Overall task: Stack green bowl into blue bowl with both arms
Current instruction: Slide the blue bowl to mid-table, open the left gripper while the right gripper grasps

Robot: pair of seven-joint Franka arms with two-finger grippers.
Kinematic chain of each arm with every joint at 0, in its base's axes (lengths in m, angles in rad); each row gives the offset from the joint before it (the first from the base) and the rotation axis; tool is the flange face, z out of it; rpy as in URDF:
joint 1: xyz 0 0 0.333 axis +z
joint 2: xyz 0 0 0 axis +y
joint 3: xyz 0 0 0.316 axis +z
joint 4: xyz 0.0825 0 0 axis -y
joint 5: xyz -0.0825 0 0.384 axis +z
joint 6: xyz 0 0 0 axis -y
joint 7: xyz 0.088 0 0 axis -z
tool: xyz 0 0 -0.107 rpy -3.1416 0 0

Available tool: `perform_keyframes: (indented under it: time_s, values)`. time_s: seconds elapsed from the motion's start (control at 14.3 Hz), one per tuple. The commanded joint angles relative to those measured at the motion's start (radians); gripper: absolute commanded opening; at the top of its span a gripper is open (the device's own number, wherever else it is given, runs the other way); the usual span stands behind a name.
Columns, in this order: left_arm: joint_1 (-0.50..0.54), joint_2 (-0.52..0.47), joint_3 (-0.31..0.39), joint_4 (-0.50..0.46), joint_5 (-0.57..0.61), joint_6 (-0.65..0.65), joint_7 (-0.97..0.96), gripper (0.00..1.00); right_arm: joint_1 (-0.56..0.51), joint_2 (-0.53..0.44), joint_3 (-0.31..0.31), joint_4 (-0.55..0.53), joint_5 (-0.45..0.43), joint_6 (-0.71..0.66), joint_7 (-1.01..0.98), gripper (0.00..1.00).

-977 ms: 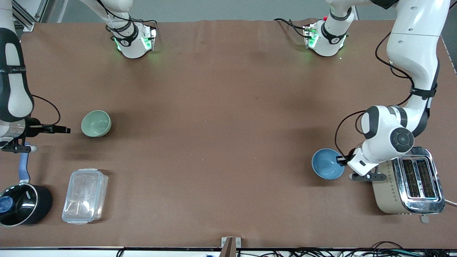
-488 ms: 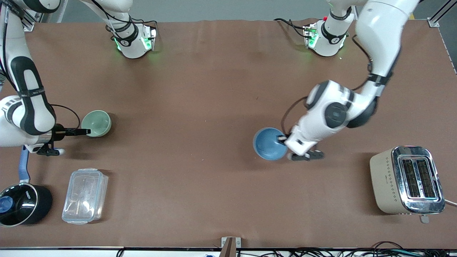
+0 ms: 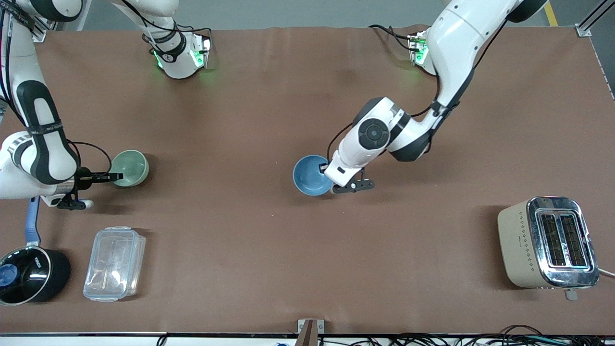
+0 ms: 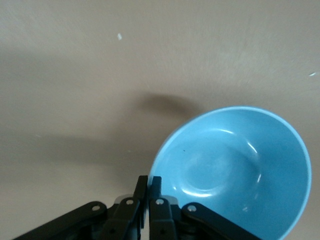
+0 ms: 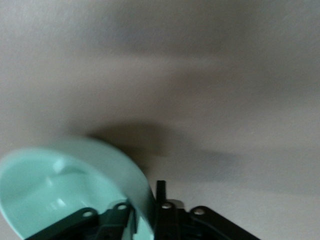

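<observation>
A wide brown surface (image 3: pixel 269 250) fills the space, with two white arms based along its edge farthest from the front camera and a strip of grey floor past that edge. The left arm (image 3: pixel 447 62) reaches to the middle of the surface, the right arm (image 3: pixel 33 144) bends in at its own end. The largest loose thing is one beige and chrome toaster (image 3: pixel 547 242) at the left arm's end, slots up. At the right arm's end sit one clear lidded plastic box (image 3: pixel 114 263) and, just beside it, one black saucepan (image 3: pixel 30 275) whose blue handle points away from the front camera. There are two bowls, both round with mouths roughly upward, so neither has a long axis. The blue bowl (image 3: pixel 311 175) is at the middle of the surface; the left tool (image 4: pixel 149 192) is pinched narrow on its rim, one finger inside and one outside, and in the wrist view the bowl looks tipped. The green bowl (image 3: pixel 130 167) is toward the right arm's end, farther from the front camera than the box; the right tool (image 5: pixel 146 200) is closing on its rim the same way.
</observation>
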Motion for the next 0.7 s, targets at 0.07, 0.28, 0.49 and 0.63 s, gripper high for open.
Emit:
perform_keyframes:
  time_s: [0.07,0.28,0.49,0.63]
  values:
    - [-0.04,0.049,0.006,0.016,0.093,0.042,-0.115,0.07,-0.005,-0.048,0.018,-0.003,0.069,-0.11,-0.015,0.02]
    - [-0.04,0.05,0.006,0.016,0.099,0.065,-0.157,0.35,0.046,-0.098,0.019,-0.003,0.096,-0.184,-0.003,0.04]
    - [-0.006,0.0,0.007,0.027,0.109,0.053,-0.151,1.0,0.116,-0.166,0.019,-0.006,0.097,-0.253,0.109,0.03]
    - [0.064,-0.073,0.007,0.029,0.145,0.037,-0.117,1.0,0.185,-0.215,0.019,-0.011,0.097,-0.29,0.215,0.03]
